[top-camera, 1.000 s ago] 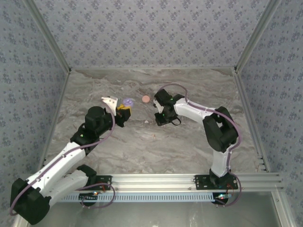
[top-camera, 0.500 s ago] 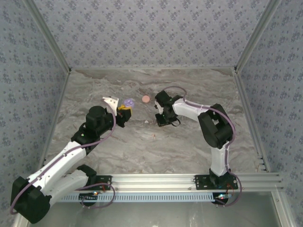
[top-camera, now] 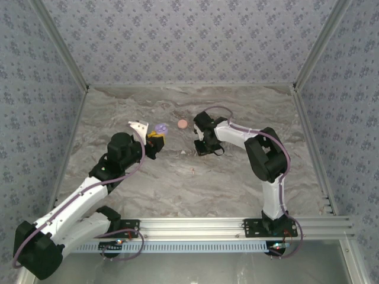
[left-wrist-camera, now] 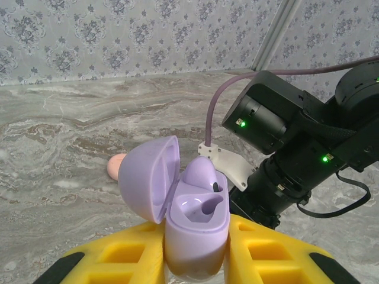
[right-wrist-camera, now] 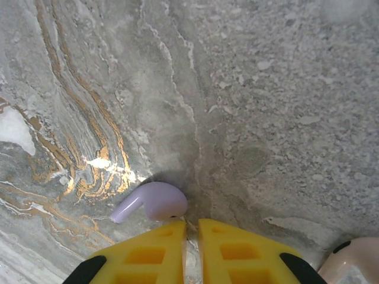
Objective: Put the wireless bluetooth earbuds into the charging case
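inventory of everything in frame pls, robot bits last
table: 1, grey marble, whole floor.
walls: 3, blue-grey floral, around table.
charging case: 1, lilac, lid open, left of centre.
seated earbud: 1, lilac, in charging case.
loose earbud: 1, lilac, lying on table.
pink disc: 1, pink, on table, far centre.
pale pink piece: 1, cut off at right wrist view's corner; possibly that disc.
left gripper: 1, yellow fingers, shut on charging case.
right gripper: 1, yellow fingers, shut, tips beside loose earbud, not gripping it.
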